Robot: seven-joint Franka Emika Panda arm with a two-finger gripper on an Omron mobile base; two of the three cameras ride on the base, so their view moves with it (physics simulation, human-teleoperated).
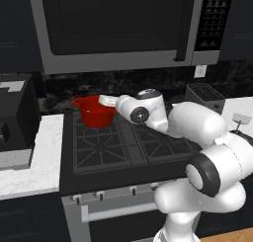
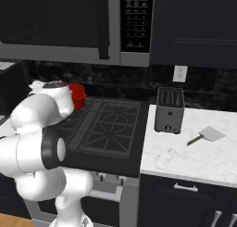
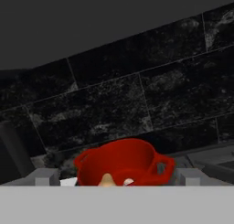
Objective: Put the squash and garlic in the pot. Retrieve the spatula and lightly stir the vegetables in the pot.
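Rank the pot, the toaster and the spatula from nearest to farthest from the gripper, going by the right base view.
1. The pot: back left burner of the stove, right by the gripper, which is at its rim.
2. The toaster: on the counter right of the stove, near its edge.
3. The spatula: farther right on that counter, beyond the toaster.

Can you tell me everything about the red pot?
The pot is small, round and shiny red, like glossy enamel, with two little loop handles on its rim. It stands upright and uncovered on the back left burner of the black stove, near the dark tiled wall. In the hand view, a pale tan piece and a whitish piece show low inside it; what they are is hard to tell. The open claw hangs at its rim, apparently not gripping it.
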